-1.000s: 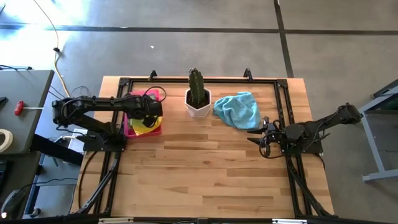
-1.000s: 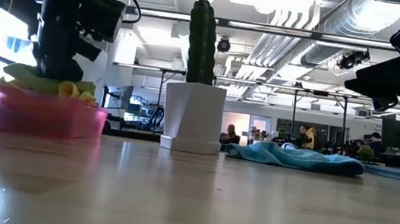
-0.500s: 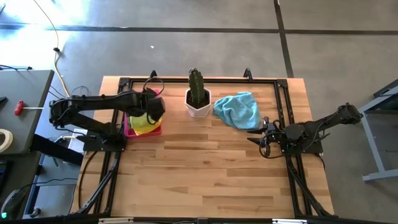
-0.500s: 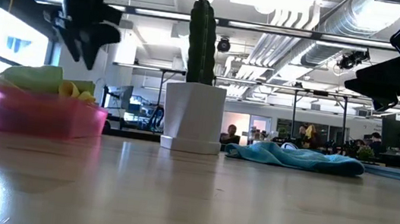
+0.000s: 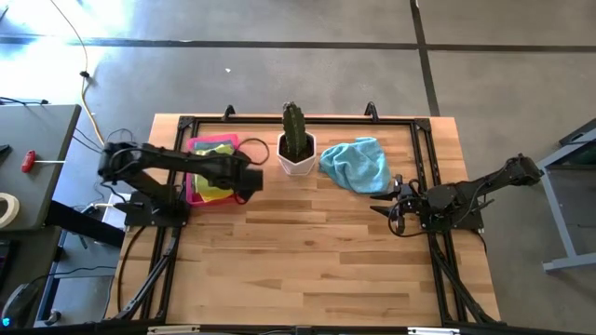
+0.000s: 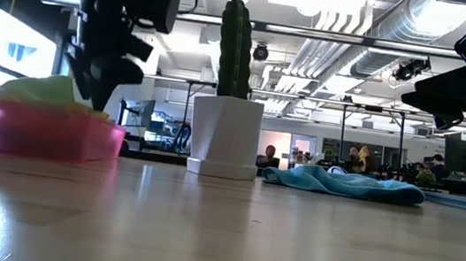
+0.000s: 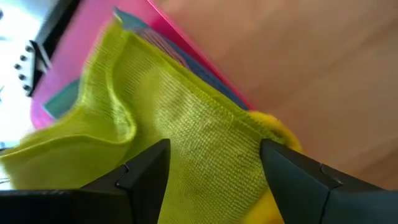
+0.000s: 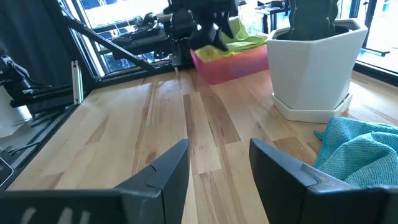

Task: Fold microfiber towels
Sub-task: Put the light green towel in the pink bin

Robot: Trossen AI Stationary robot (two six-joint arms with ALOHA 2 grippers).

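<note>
Pink plastic marks the far left of the table: a tray heaped with towels, a lime green towel on top. The left tool hangs over the tray's right edge, and its wrist view shows what the overhead picture cannot: its two dark fingers spread apart with nothing between them, the green weave just below, a yellow towel peeking out at the tray's rim and a strip of light blue cloth under the green. From table height the same tool stands just above the green heap.

Next to the right, a cactus in a white pot sits at the table's back edge. Just beside it lies a light blue towel, crumpled and unfolded; the low view shows it lying nearly flat.

Farthest right, the right tool waits above the table, near that towel's front corner. Its fingers are parted and empty. Its wrist view looks back across the bare planks to the pot, the tray and the left arm beyond.
</note>
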